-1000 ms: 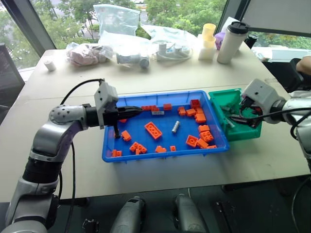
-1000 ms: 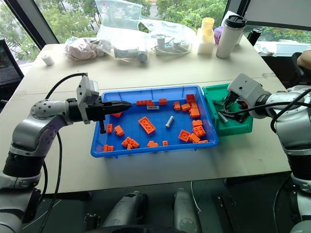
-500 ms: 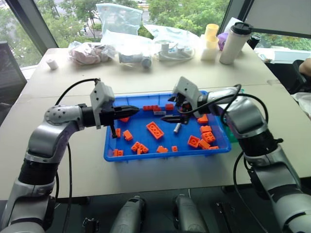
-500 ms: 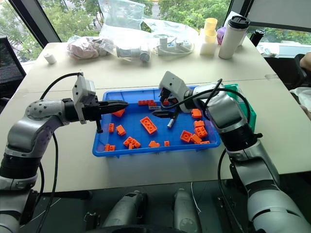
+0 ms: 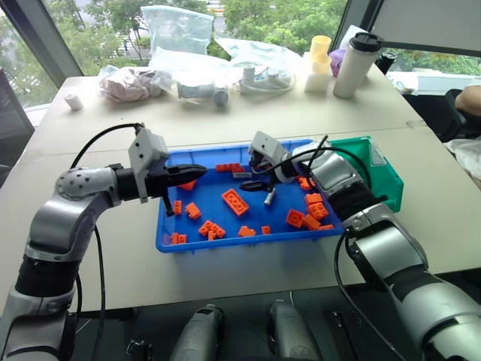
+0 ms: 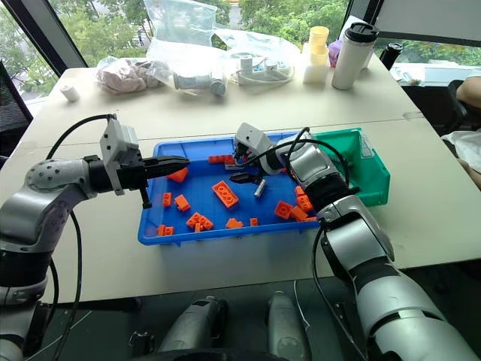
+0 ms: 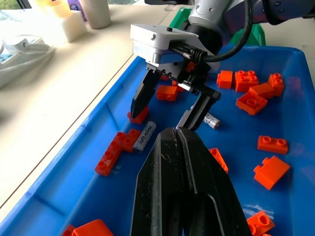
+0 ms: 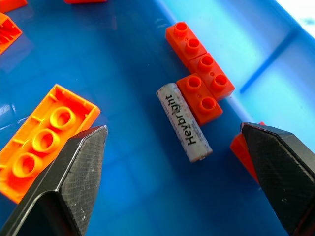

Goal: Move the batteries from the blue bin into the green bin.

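The blue bin [image 5: 225, 242] sits mid-table, strewn with orange bricks [image 5: 236, 201]. One battery [image 5: 269, 197] lies near its middle. Another battery [image 8: 183, 121], labelled, rests against two small bricks by the far wall. My right gripper [image 5: 254, 174] hangs open over this labelled battery, one finger [image 8: 64, 187] to each side, touching nothing. My left gripper [image 5: 188, 171] hovers shut and empty over the bin's left part, its fingers [image 7: 177, 162] pressed together. The green bin [image 5: 383, 180] stands against the blue bin's right end.
Along the table's far edge lie plastic bags [image 5: 180, 30], a tumbler [image 5: 352, 64], stacked yellow cups [image 5: 319, 53] and a small white roll [image 5: 73, 101]. A person's arm [image 5: 467, 98] shows at the right edge.
My right arm swung left from the green bin to over the blue bin and dropped toward the labelled battery, jaws open throughout. The left gripper stayed put.
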You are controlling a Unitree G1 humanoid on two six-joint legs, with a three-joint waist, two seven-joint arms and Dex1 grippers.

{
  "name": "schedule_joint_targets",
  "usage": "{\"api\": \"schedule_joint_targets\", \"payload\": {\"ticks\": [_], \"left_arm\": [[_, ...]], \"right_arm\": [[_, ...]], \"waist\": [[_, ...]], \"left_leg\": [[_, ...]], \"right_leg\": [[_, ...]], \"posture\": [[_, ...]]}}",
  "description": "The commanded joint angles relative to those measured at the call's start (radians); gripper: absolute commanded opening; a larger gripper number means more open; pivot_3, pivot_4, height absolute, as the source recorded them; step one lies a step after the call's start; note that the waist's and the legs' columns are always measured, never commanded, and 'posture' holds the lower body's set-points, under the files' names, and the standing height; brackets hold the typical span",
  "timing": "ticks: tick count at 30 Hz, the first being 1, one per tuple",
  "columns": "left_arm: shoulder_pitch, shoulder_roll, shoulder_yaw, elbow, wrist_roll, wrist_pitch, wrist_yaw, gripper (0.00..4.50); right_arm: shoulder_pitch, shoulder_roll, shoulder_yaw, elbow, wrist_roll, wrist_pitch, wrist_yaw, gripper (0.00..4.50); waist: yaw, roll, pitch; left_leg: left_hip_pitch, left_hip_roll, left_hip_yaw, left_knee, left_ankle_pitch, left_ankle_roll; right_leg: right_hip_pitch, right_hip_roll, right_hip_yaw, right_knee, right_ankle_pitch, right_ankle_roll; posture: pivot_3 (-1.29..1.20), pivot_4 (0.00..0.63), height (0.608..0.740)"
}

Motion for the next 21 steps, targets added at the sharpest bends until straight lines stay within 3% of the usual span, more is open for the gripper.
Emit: {"api": "schedule_joint_targets", "payload": {"ticks": [1,5,10,11,17,21], "left_arm": [[0.004,0.015,0.037,-0.043,-0.017,0.003,0.007,0.0],[0.013,0.02,0.042,-0.051,-0.02,0.006,0.009,0.0],[0.01,0.018,0.038,-0.056,-0.018,0.012,0.01,0.0],[0.007,0.016,0.035,-0.055,-0.017,0.013,0.01,0.0],[-0.01,0.009,0.022,-0.047,-0.014,0.012,0.006,0.0],[-0.015,0.003,0.016,-0.046,-0.014,0.013,0.005,0.0]], "right_arm": [[-0.038,0.026,-0.016,0.065,-0.024,-0.043,-0.005,4.46],[-0.034,0.036,-0.009,0.089,-0.045,-0.067,0.015,3.18],[-0.017,0.031,0.003,0.064,-0.075,-0.057,0.041,0.44],[-0.014,0.028,0.001,0.053,-0.077,-0.051,0.043,0.06],[0.027,-0.052,-0.049,-0.182,-0.08,0.025,0.022,0.02],[0.088,-0.176,-0.193,-0.506,-0.019,0.211,-0.009,0.02]], "waist": [[0.001,0.0,0.0],[0.004,0.0,0.0],[0.0,0.0,0.0],[0.0,0.0,0.0],[0.004,0.0,0.0],[0.01,0.0,0.0]], "left_leg": [[0.0,0.0,0.0,0.0,0.0,0.0],[0.0,0.0,0.0,0.0,0.0,0.0],[0.0,0.0,0.0,0.0,0.0,0.0],[0.0,0.0,0.0,0.0,0.0,0.0],[0.0,0.0,0.0,0.0,0.0,0.0],[-0.001,0.0,0.0,0.001,0.0,0.0]], "right_leg": [[0.0,0.0,0.0,0.0,0.0,0.0],[0.0,0.0,0.0,0.0,0.0,0.0],[0.0,0.0,0.0,0.0,0.0,0.0],[0.0,0.0,0.0,0.0,0.0,0.0],[0.0,0.0,0.0,0.0,0.0,0.0],[0.0,0.0,0.0,0.0,0.0,0.0]], "posture": [[0.0,0.15,0.74],[0.0,0.15,0.74],[0.0,0.15,0.74],[0.0,0.15,0.74],[0.0,0.15,0.74],[0.0,0.15,0.74]]}}
